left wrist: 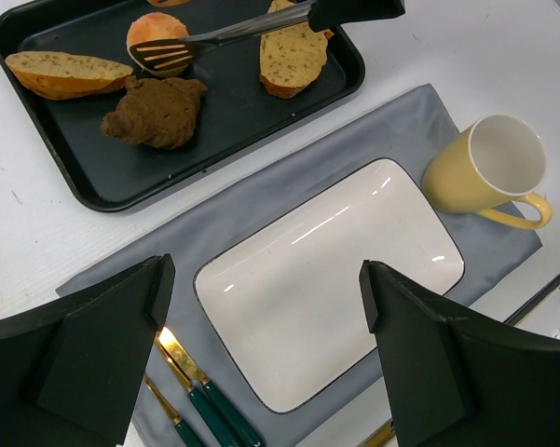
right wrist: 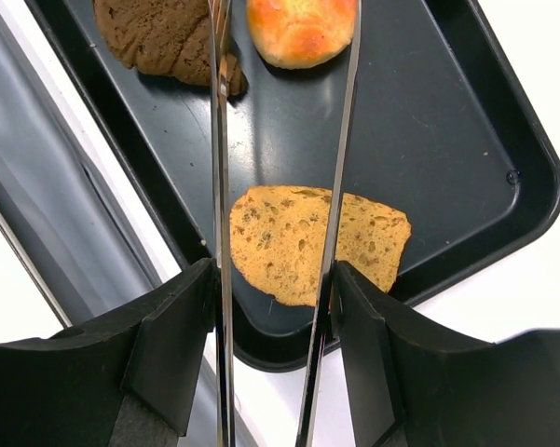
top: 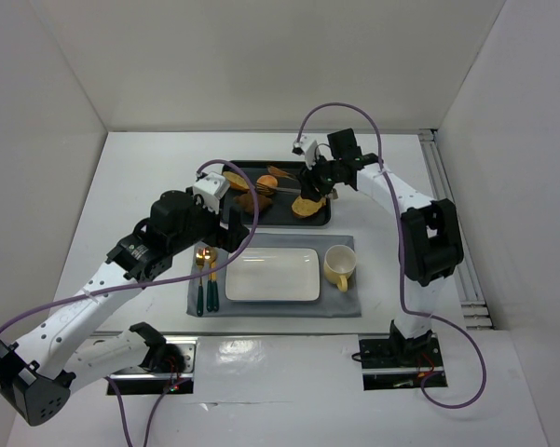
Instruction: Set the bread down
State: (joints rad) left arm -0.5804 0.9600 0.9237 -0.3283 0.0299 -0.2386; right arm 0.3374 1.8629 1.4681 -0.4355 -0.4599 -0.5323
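Bun [right wrist: 301, 28]: ball-like with no clear long axis; its domed top faces up.
Bun look: golden-orange with a glossy crust and paler patches on the dome.
Bun place: on the tray [left wrist: 352, 86], left of its centre in the top view, between the far ends of the tongs' two arms as the right wrist view shows it.
Tongs [right wrist: 219, 168]: thin bright metal with two long flat arms. A slotted tip lies at the bun's side; I cannot tell whether it touches.
Right claw [right wrist: 272, 279]: clamped on the tongs' handle end, with one arm against each finger and the arms held apart.
Brown piece [left wrist: 156, 112]: dark, lumpy and ridged, just beside the bun at 7 o'clock in the top view.
Tan slice [right wrist: 317, 242]: flat oval with a porous, seeded crumb, at 4 o'clock from the bun, under the tongs.
Long slice [left wrist: 67, 74]: a wedge with a golden crust, at 9 o'clock from the bun.
Tray: black, matte and rectangular, with rounded corners and a raised rim.
Plate [left wrist: 326, 279]: white, glossy and rectangular with a dark edge line, on a grey cloth mat [left wrist: 261, 186] at 6 o'clock from the tray.
Mug [left wrist: 489, 172]: pale yellow and upright, at 3 o'clock from the plate.
Cutlery [left wrist: 200, 396]: gold heads and dark green handles, at 9 o'clock from the plate.
Left claw [left wrist: 266, 275]: spread wide, holding nothing, above the plate.
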